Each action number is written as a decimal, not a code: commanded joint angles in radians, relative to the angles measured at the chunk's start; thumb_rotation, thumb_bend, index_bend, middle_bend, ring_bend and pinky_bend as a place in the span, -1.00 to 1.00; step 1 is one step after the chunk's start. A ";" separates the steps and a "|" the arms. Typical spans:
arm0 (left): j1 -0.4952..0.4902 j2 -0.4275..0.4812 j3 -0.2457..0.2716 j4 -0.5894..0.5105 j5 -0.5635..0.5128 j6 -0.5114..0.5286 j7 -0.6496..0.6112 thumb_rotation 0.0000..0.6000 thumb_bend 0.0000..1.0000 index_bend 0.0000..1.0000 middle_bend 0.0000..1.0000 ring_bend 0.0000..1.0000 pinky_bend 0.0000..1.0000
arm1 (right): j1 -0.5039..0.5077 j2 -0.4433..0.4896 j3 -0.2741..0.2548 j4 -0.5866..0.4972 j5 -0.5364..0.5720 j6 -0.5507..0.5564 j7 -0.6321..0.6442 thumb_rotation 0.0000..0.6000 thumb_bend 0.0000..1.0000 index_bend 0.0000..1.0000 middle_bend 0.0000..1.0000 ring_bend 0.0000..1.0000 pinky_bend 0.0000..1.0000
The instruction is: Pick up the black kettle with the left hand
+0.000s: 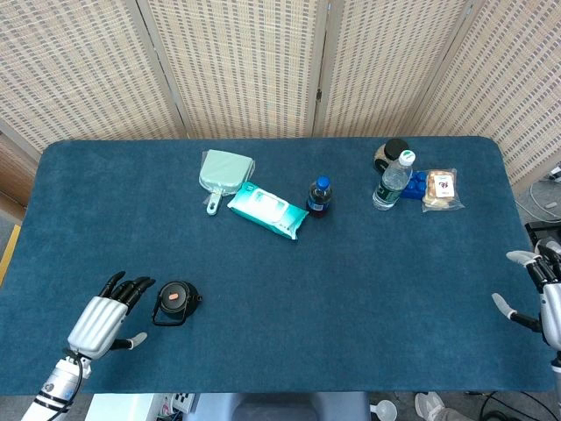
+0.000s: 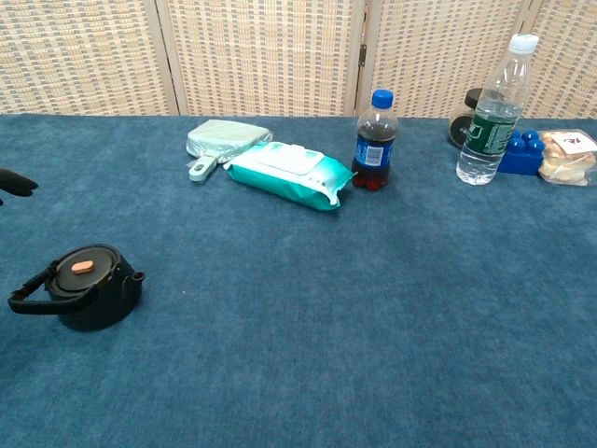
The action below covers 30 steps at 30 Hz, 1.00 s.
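The black kettle (image 1: pixel 177 302) stands on the blue table near the front left; its lid has an orange knob and its handle lies toward the left. In the chest view the kettle (image 2: pixel 86 286) is at the lower left. My left hand (image 1: pixel 107 317) hovers just left of the kettle with fingers spread and holds nothing; its dark fingertips (image 2: pixel 17 181) show at the left edge of the chest view. My right hand (image 1: pixel 543 296) stays at the table's right edge, fingers apart and empty.
At the back lie a pale green dustpan (image 1: pixel 223 174), a teal wipes pack (image 1: pixel 268 210), a small cola bottle (image 1: pixel 319 196), a water bottle (image 1: pixel 393 181), a dark jar (image 1: pixel 391 153), blue blocks (image 1: pixel 416 185) and a snack packet (image 1: pixel 440 189).
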 commanded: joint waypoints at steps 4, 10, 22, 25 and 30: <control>-0.042 -0.020 -0.002 -0.018 0.006 -0.047 0.017 1.00 -0.73 -0.79 -0.74 -0.65 -0.92 | -0.009 -0.003 -0.001 0.014 0.004 0.007 0.018 1.00 -0.59 -0.44 -0.42 -0.72 -0.68; -0.079 -0.046 -0.013 -0.008 -0.010 -0.092 0.035 1.00 -0.73 -0.79 -0.74 -0.65 -0.92 | -0.018 -0.007 -0.003 0.028 0.008 0.011 0.034 1.00 -0.59 -0.44 -0.42 -0.72 -0.68; -0.123 -0.083 -0.031 0.053 -0.080 -0.148 0.050 1.00 -0.73 -0.82 -0.74 -0.65 -0.92 | -0.031 -0.011 -0.002 0.040 0.014 0.018 0.046 1.00 -0.59 -0.44 -0.42 -0.72 -0.68; -0.130 -0.091 -0.036 0.078 -0.095 -0.154 0.038 1.00 -0.73 -0.82 -0.74 -0.65 -0.93 | -0.031 -0.012 -0.001 0.039 0.013 0.019 0.044 1.00 -0.59 -0.44 -0.42 -0.72 -0.68; -0.142 -0.096 -0.053 0.108 -0.126 -0.158 0.021 1.00 -0.73 -0.82 -0.74 -0.65 -0.93 | -0.031 -0.010 0.000 0.031 0.012 0.017 0.035 1.00 -0.59 -0.44 -0.42 -0.72 -0.68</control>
